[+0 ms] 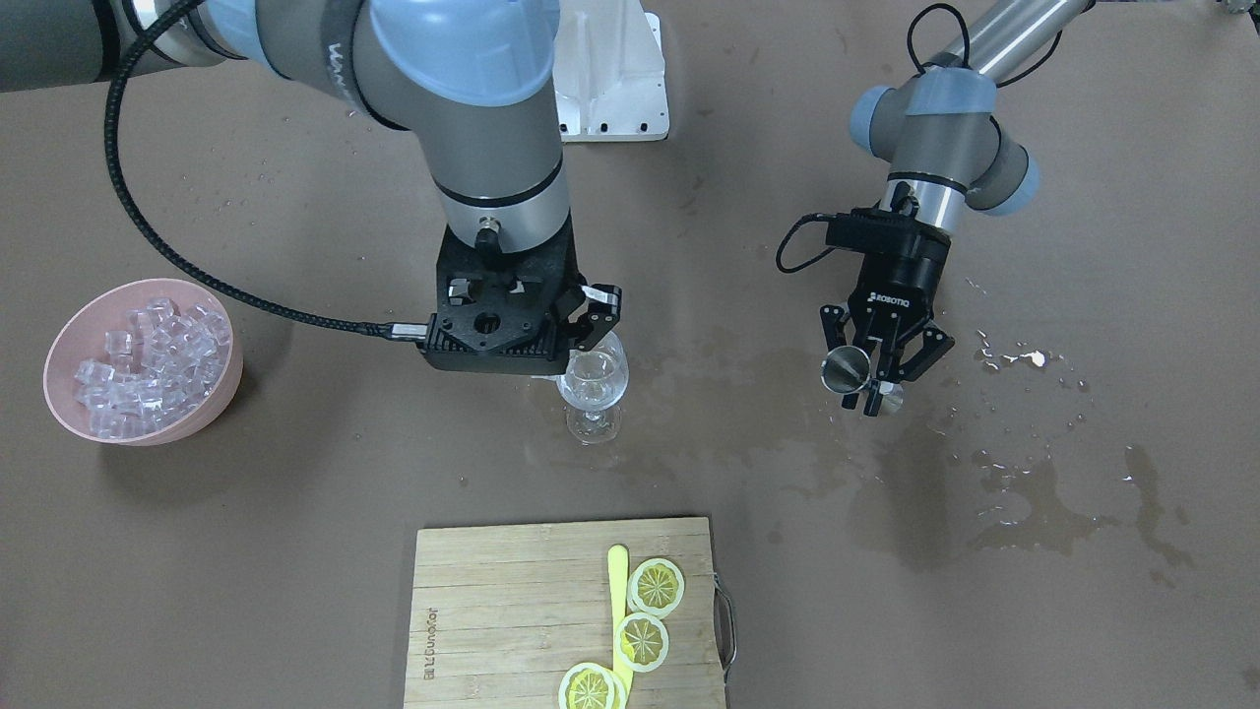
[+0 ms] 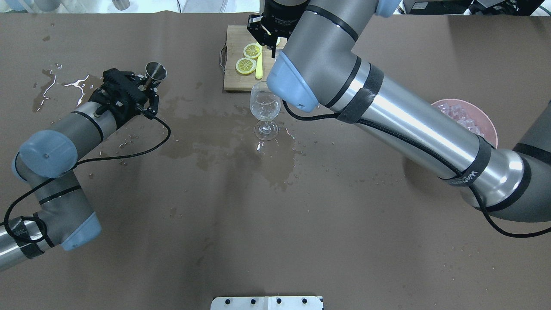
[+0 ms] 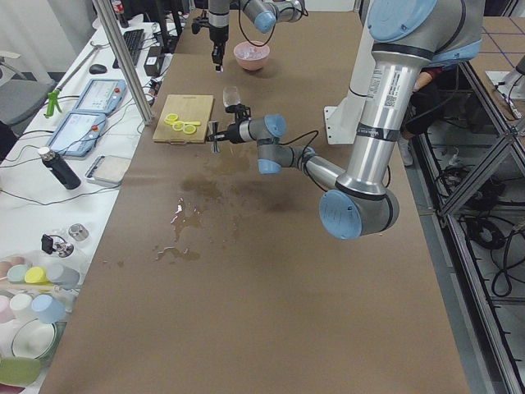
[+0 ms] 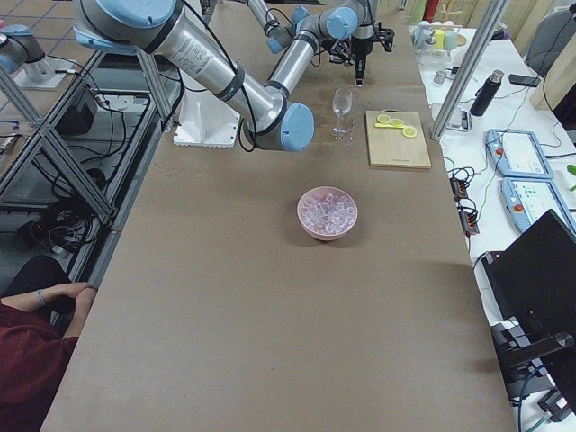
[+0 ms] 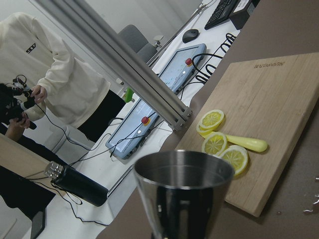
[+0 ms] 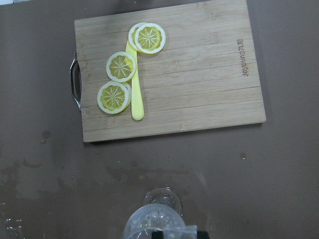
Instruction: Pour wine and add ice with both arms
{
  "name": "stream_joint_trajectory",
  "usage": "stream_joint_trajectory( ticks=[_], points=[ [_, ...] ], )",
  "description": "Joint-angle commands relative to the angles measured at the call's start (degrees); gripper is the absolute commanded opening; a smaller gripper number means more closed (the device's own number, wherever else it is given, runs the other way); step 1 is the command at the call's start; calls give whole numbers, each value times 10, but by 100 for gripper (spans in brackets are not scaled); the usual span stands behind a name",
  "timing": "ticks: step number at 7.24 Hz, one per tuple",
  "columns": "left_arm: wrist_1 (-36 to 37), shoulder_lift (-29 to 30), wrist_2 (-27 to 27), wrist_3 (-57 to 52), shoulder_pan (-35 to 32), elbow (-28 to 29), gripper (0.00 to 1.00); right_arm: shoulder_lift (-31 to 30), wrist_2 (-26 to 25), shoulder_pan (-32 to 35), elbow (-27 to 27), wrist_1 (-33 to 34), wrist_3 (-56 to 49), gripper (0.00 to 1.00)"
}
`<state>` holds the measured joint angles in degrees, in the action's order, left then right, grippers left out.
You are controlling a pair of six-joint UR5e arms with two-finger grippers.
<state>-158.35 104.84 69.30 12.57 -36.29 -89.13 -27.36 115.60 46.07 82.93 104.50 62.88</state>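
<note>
Exterior front-facing: right gripper (image 1: pixel 591 317) over the wine glass (image 1: pixel 594 379), jaws apparently pinching an ice cube (image 6: pixel 173 231) to drop; left gripper's (image 1: pixel 879 379) jaws clamp the jigger (image 1: pixel 844 368) well clear; ice (image 1: pixel 148 364) fills the pink bowl (image 1: pixel 59 345).

I see a mirror-polished steel jigger (image 5: pixel 184 189), a glossy clear wine glass (image 2: pixel 265 105), a matt slatted wooden cutting board (image 6: pixel 199 89), a smooth pink plastic bowl (image 1: pixel 197 423) and a matt brown counter (image 2: pixel 301 215) with shiny wet patches.
</note>
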Motion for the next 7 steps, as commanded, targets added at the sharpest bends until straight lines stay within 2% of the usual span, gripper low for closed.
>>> stream_joint_trajectory(
  ticks=[1, 2, 3, 4, 7],
  points=[
    [-118, -44, 23, 67, -13, 58, 0, 9, -25, -28, -9, -3, 2, 22],
    [-126, -73, 83, 115, -44, 58, 0, 6, -26, -33, -9, -3, 2, 22],
    [-165, -102, 151, 139, -87, 54, 0, 4, -26, -37, -9, -5, 2, 23],
    [-169, -117, 193, 172, -124, 55, 0, -4, -27, -41, -8, -7, 2, 23],
    [-178, -133, 189, 214, -136, 86, 0, -8, -36, -52, -9, -8, 2, 26]
  ],
)
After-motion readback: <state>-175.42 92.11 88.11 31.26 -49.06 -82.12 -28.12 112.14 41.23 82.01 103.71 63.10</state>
